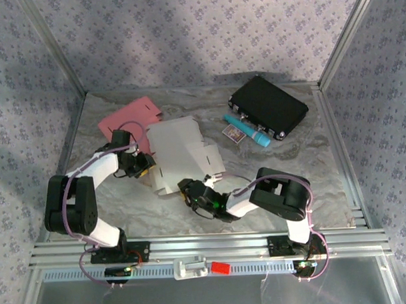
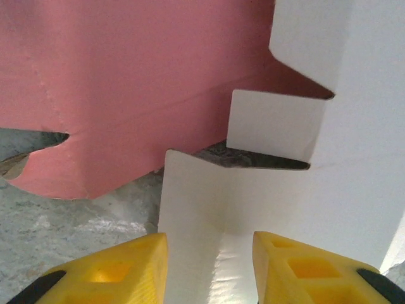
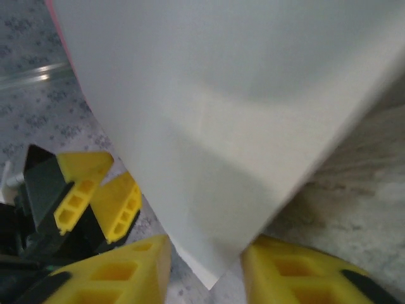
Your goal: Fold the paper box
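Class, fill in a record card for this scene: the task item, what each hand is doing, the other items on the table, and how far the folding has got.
Task item: white paper box, partly folded, flaps loose
Left hand: fingers either side of a white flap; grip unclear
Right hand: fingers either side of a box corner; grip unclear
Other items: black case; teal tube
Stage: box not yet closed up
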